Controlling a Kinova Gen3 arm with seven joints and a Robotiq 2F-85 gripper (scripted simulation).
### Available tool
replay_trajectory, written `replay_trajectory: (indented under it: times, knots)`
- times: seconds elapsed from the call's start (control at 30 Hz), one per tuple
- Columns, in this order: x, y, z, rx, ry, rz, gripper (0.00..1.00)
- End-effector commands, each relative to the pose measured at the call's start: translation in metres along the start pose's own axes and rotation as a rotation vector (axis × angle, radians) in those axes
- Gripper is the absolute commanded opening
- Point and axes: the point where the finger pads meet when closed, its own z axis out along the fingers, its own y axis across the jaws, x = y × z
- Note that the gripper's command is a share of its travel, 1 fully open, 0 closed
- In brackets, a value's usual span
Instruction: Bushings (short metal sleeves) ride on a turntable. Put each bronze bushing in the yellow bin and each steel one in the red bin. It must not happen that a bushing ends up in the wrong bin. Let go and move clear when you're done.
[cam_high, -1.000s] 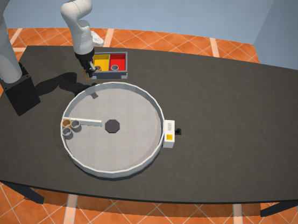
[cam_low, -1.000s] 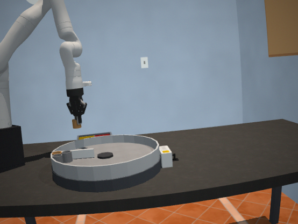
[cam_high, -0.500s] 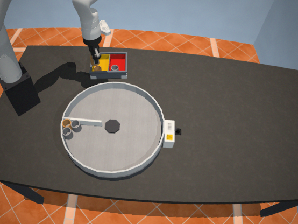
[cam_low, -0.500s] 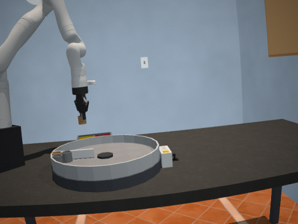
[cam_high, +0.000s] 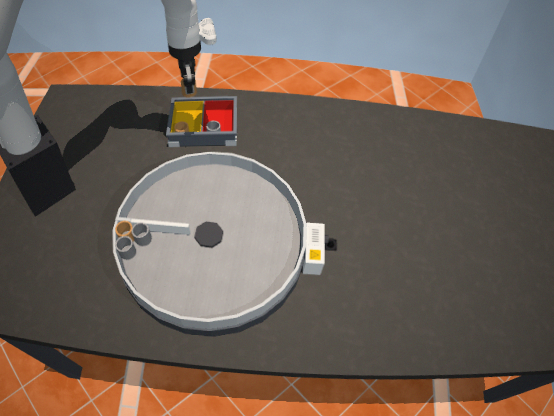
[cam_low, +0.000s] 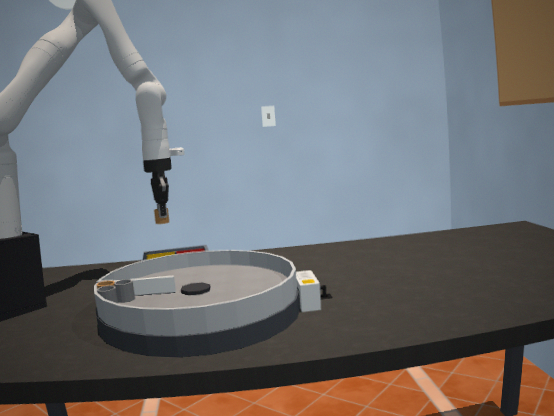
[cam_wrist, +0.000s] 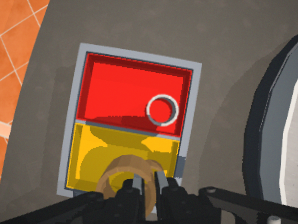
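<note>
My gripper (cam_high: 188, 86) (cam_low: 161, 209) (cam_wrist: 149, 185) is shut on a bronze bushing (cam_high: 189, 95) (cam_low: 161, 219) (cam_wrist: 125, 168) and holds it high above the yellow bin (cam_high: 191, 111) (cam_wrist: 88, 156). Another bronze bushing (cam_high: 181, 127) lies in the yellow bin. The red bin (cam_high: 222, 110) (cam_wrist: 116, 86) beside it holds a steel bushing (cam_high: 213, 125) (cam_wrist: 162, 110). On the turntable (cam_high: 210, 158) (cam_low: 200, 312), at its left rim, a bronze bushing (cam_high: 123, 229) (cam_low: 105, 284) and two steel bushings (cam_high: 141, 231) (cam_high: 124, 245) (cam_low: 125, 288) sit against a white fence bar (cam_high: 167, 226).
The two bins share a grey tray (cam_high: 202, 140) at the table's far side. A white control box (cam_high: 314, 248) (cam_low: 308, 292) stands at the turntable's right edge. The arm's black base (cam_high: 37, 175) is at the table's left. A dark hub (cam_high: 208, 234) marks the turntable's centre.
</note>
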Motion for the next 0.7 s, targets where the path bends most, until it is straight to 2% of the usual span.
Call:
replay_trajectory:
  times: [0.0,0.53,0.67]
  knots:
    - [0.000,-0.012,0.003,-0.005,-0.005,-0.029,0.00]
    - [0.000,-0.011,0.003,-0.003,-0.004,-0.029,0.00]
    - [0.000,-0.011,0.014,-0.003,-0.004,-0.029,0.00]
